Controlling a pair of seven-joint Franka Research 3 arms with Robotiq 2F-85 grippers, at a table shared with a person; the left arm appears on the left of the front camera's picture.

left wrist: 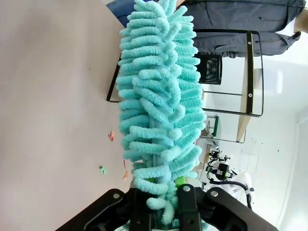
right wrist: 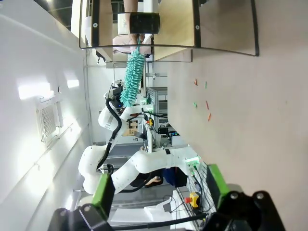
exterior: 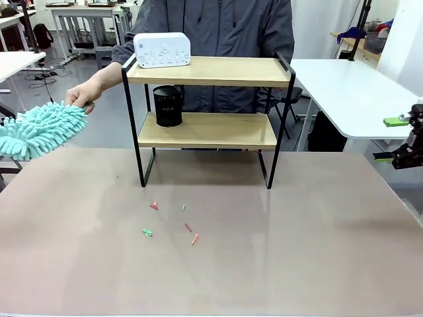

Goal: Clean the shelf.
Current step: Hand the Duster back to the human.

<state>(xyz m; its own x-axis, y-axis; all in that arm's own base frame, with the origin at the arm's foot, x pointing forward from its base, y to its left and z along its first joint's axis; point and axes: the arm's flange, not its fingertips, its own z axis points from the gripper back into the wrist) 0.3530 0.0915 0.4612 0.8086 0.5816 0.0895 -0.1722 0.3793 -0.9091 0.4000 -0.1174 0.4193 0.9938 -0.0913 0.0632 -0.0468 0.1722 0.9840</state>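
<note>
The shelf (exterior: 205, 71) stands at the middle of the table's back edge, with two light wooden boards in a black frame. A white device (exterior: 162, 50) rests on its top board and a black mesh cup (exterior: 168, 105) on the lower one. My left gripper (left wrist: 166, 211) is shut on the handle of a fluffy teal duster (left wrist: 159, 96), which hangs left of the shelf (left wrist: 250, 72) above the table edge. A person's hand (exterior: 82, 98) touches the duster's (exterior: 39, 129) far end. My right gripper (exterior: 390, 139) hovers open and empty at the table's right edge, its green pads (right wrist: 103, 190) wide apart, far from the shelf (right wrist: 168, 48).
Several small red and green scraps (exterior: 172, 224) lie on the table in front of the shelf. The person stands right behind the shelf. White tables (exterior: 350, 86) stand at the back right and back left.
</note>
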